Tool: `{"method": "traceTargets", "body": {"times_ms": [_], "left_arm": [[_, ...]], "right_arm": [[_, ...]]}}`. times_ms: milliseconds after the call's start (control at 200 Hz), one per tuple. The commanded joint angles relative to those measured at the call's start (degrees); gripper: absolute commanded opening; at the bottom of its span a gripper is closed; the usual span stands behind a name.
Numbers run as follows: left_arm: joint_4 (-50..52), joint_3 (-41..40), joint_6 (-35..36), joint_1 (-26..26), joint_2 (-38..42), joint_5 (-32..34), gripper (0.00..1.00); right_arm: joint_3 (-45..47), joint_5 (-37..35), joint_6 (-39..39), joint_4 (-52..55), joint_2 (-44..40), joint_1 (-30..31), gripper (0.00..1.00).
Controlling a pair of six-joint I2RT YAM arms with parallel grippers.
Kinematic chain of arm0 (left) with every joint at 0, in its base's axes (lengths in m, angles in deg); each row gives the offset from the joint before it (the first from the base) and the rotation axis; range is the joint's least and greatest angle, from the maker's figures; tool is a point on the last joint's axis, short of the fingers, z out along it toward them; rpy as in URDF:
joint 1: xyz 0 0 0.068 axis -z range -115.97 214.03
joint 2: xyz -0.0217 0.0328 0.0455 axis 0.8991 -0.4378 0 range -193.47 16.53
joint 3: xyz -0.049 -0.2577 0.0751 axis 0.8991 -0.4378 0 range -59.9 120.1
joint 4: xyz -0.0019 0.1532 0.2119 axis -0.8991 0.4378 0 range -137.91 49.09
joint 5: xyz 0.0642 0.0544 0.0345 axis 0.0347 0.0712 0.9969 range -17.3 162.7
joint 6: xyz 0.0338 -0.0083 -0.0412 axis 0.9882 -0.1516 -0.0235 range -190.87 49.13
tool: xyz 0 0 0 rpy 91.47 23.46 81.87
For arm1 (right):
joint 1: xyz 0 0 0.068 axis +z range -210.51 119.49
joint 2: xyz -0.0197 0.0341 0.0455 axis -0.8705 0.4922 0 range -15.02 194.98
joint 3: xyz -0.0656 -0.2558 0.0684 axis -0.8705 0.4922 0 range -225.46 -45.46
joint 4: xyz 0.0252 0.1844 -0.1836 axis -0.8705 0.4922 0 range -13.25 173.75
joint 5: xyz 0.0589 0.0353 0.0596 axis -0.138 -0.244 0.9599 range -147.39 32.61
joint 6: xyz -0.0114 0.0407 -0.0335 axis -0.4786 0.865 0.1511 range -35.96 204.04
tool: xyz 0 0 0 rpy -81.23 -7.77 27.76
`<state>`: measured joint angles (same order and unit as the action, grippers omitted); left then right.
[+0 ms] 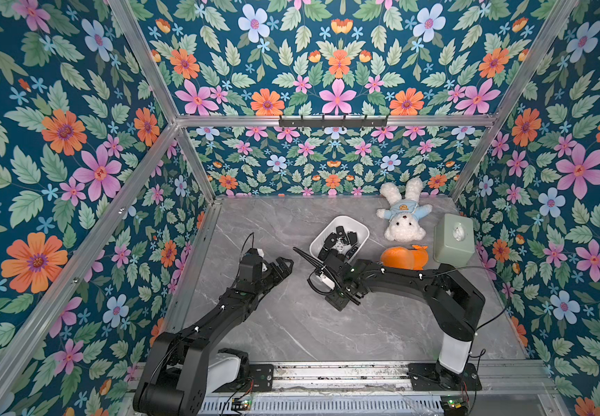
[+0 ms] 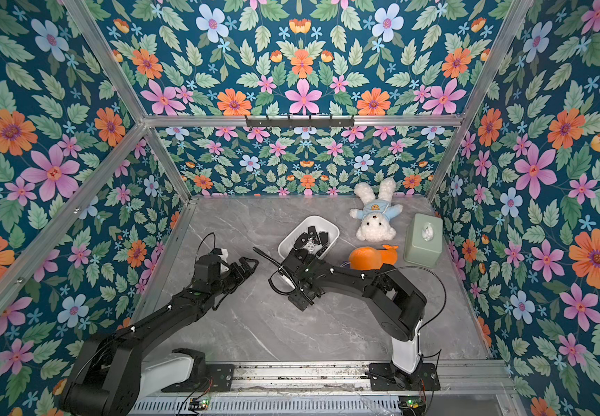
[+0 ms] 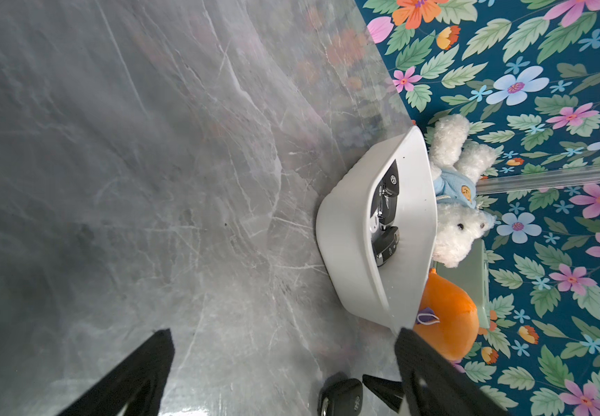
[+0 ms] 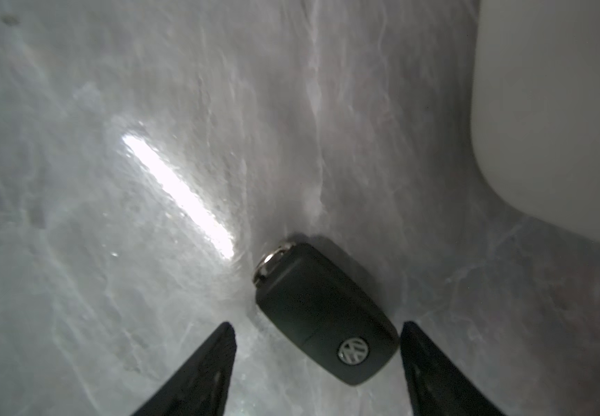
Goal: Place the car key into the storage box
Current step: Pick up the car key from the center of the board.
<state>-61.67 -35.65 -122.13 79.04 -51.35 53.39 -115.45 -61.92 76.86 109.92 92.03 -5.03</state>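
The car key (image 4: 323, 313) is seen lying flat on the grey marble table (image 4: 111, 252), outside the storage box (image 4: 550, 108) and near its rounded corner. The right jaws are held open and lowered astride the key's badge end (the logo faces up). 1 finger (image 4: 212, 363) is kept clear of the key. The other (image 4: 432, 371) is set just beside its edge, and whether it touches cannot be told. No grip is closed on the key.

In both top views the key is hidden beneath the right arm (image 1: 392, 277), which is bent over the near side of the box. Several black keys (image 1: 341, 237) are gathered inside the box.

The left jaws are spread wide and held over bare table with the key in view between them, and the box on its left.

A white plush rabbit (image 1: 403, 216), an orange plush toy (image 1: 403, 257) and a pale green tissue box (image 1: 453, 237) are placed to the right of the storage box.
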Motion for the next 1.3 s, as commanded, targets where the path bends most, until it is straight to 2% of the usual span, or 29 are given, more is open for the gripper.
{"method": "traceTargets", "body": {"times_ms": [0, 385, 545, 915, 1295], "left_arm": [[-1.42, -0.19, -0.21, -0.19, -0.15, -0.44, 1.0], [-1.71, -0.38, -0.58, -0.6, 0.02, -0.75, 1.0], [-1.8, -0.34, -0.68, -0.73, 0.02, -0.65, 1.0], [-1.79, -0.32, -0.85, -0.99, 0.02, -0.3, 1.0], [-1.86, -0.52, -0.68, -1.73, 0.55, -0.38, 1.0]], "right_arm": [[-0.13, -1.27, -1.45, 0.5, 0.43, 0.06, 0.74], [0.32, -1.7, -1.27, -0.49, 2.91, 0.06, 0.71], [0.78, -1.61, -1.08, -0.89, 2.93, 0.06, 0.55], [1.33, -0.66, -0.57, -1.76, 1.35, 0.06, 0.33], [0.84, 1.16, 0.47, -6.98, -6.84, -0.28, 0.31]]}}
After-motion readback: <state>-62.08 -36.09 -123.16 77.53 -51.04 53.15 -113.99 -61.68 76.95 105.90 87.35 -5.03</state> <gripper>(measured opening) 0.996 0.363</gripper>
